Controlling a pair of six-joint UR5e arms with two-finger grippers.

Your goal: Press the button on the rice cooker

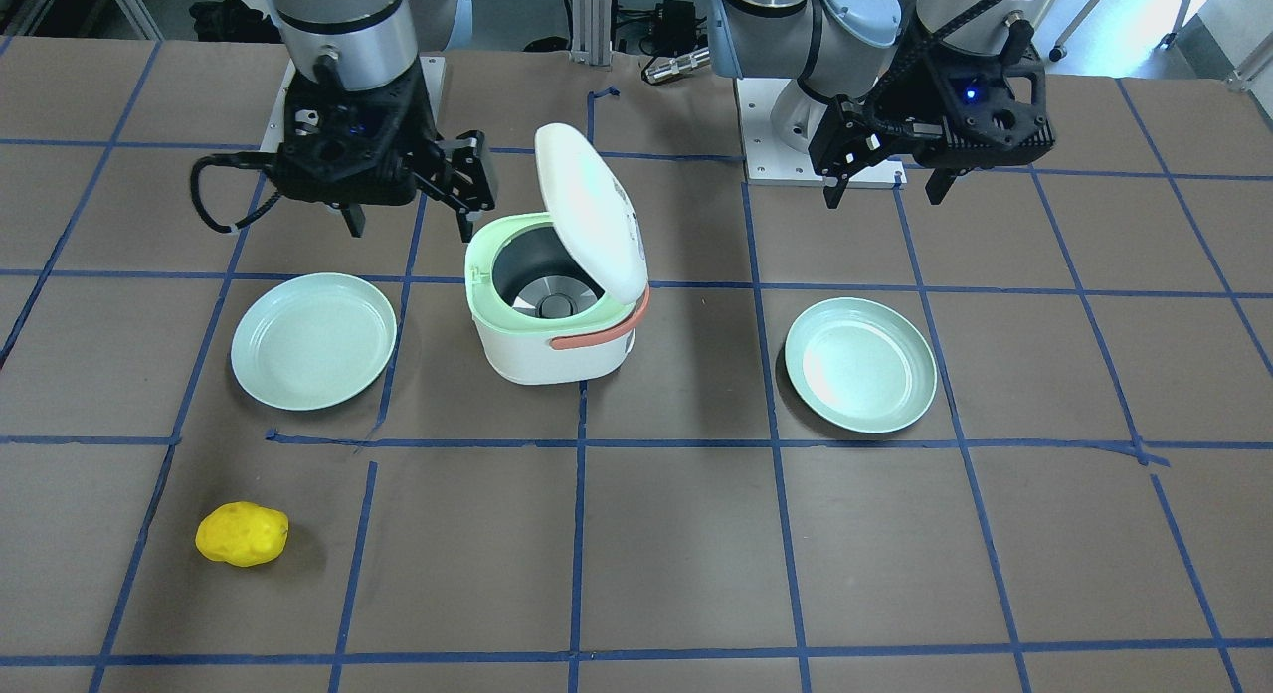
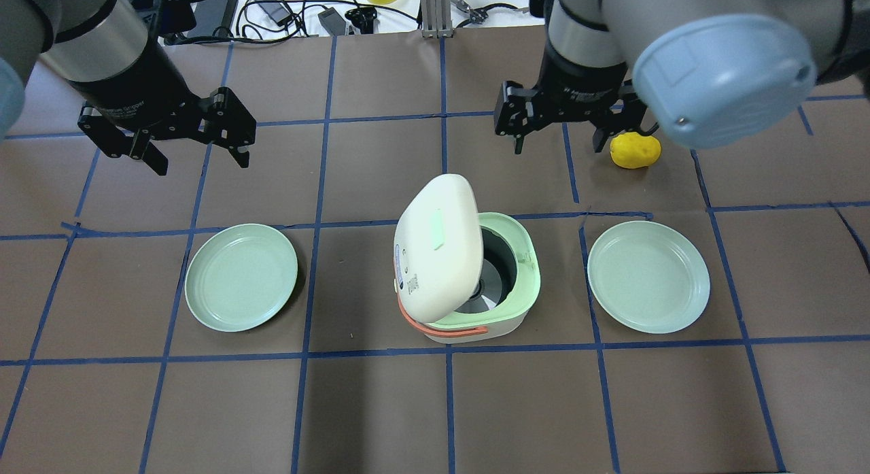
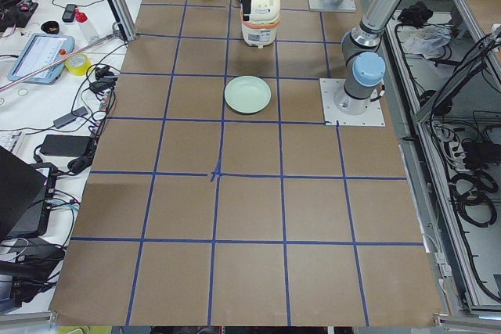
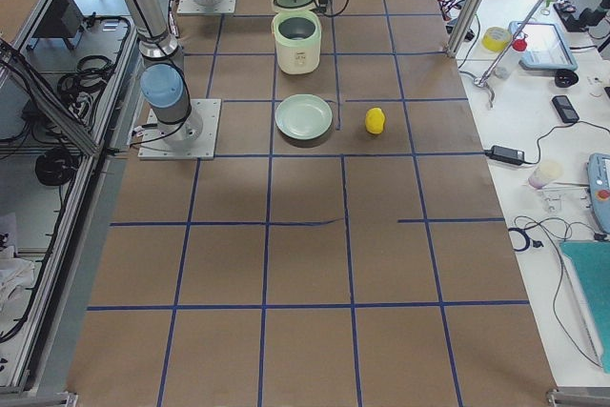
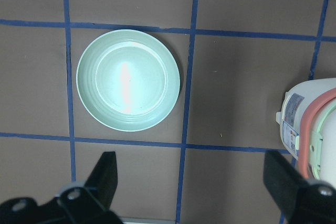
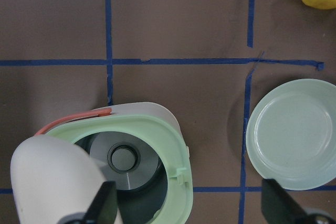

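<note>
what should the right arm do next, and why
Probably lift the right gripper up and away from the rice cooker. Its lid already stands open, which suggests the button has been pressed. The jaws are spread and empty, hovering to the side of the cooker, so nothing seems left to push.
</note>
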